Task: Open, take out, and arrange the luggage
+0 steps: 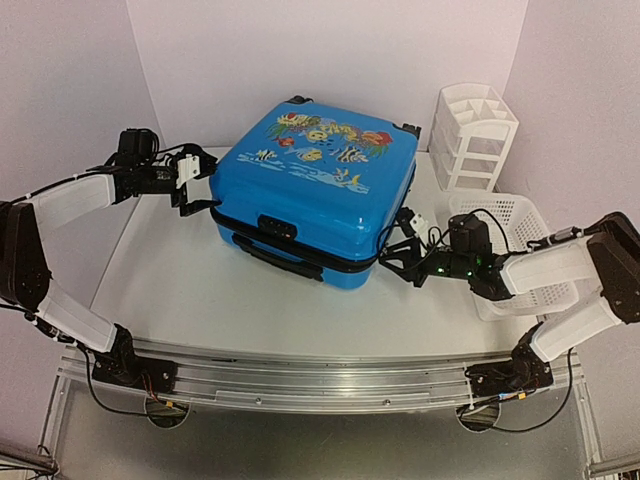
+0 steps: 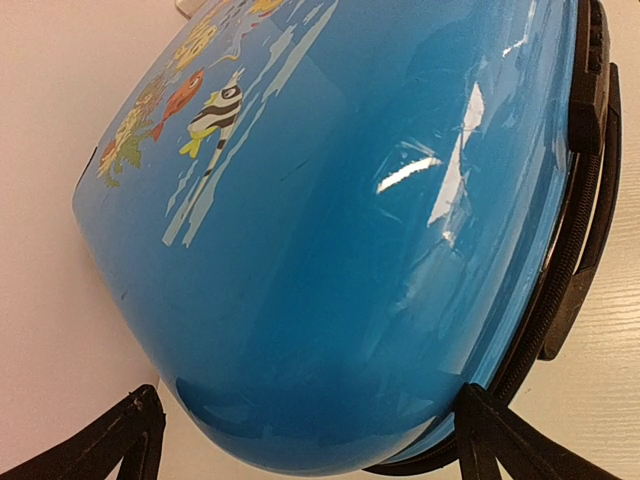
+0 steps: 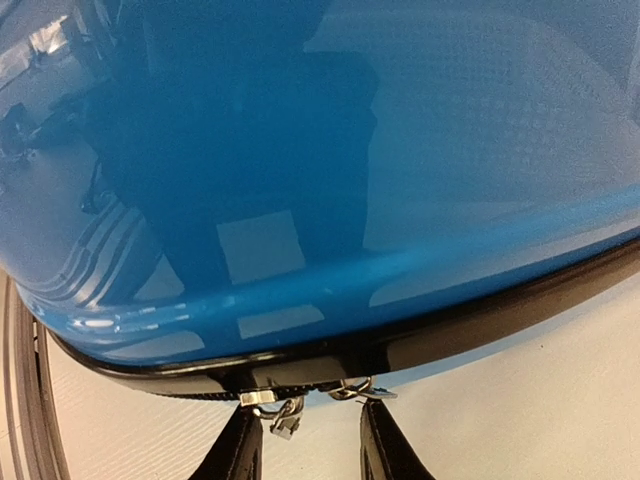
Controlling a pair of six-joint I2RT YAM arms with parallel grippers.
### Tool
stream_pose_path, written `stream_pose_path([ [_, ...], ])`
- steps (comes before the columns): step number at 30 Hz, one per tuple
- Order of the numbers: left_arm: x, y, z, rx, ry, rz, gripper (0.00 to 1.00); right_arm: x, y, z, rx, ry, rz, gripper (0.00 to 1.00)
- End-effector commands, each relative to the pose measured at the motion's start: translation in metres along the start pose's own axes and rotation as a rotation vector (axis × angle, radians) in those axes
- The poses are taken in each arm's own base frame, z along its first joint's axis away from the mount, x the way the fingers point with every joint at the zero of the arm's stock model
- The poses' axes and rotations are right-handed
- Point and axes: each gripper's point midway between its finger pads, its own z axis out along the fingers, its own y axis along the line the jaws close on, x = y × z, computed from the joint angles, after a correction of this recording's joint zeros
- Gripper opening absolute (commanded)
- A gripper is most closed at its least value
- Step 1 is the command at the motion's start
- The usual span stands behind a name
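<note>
At table (image 1: 190, 300) centre the luggage (image 1: 315, 185) lies closed, fish lid up. We judge unzipping is in hand: the right gripper (image 1: 392, 262), narrowed, brackets the zipper pulls (image 3: 285, 405), though we cannot tell if it pinches them. The left gripper (image 1: 207, 187) gapes wide beside the case's left corner. Next, secure a pull and draw it along the band.

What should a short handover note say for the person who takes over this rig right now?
Left end effector: open, jaws wide around the left corner of the luggage, not gripping.
Right end effector: jaws narrow, at the zipper pulls on the near right corner; a grip cannot be confirmed.
Luggage: lies flat on the table, fish lid up, zipped shut.
Done: nothing opened yet.
Left: unzip, lift the lid, take out and arrange whatever is inside.
</note>
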Motion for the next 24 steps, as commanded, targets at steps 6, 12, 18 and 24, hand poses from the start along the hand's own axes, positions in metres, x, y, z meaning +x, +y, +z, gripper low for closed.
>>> stream_pose_path([
  [6, -0.022, 0.031, -0.007, -0.106, -0.043, 0.105, 0.99, -0.008, 0.007, 0.004, -0.041, -0.026, -0.009, 0.19],
  [12, -0.02, 0.03, -0.006, -0.102, -0.041, 0.107, 0.99, -0.017, 0.014, 0.0, -0.064, -0.051, -0.014, 0.19],
  [18, -0.02, 0.029, -0.005, -0.1, -0.039, 0.109, 0.99, -0.014, 0.015, 0.001, -0.063, -0.041, 0.008, 0.19],
  [24, -0.018, 0.026, -0.004, -0.09, -0.038, 0.109, 0.99, -0.028, 0.006, 0.003, -0.015, -0.068, -0.024, 0.18],
])
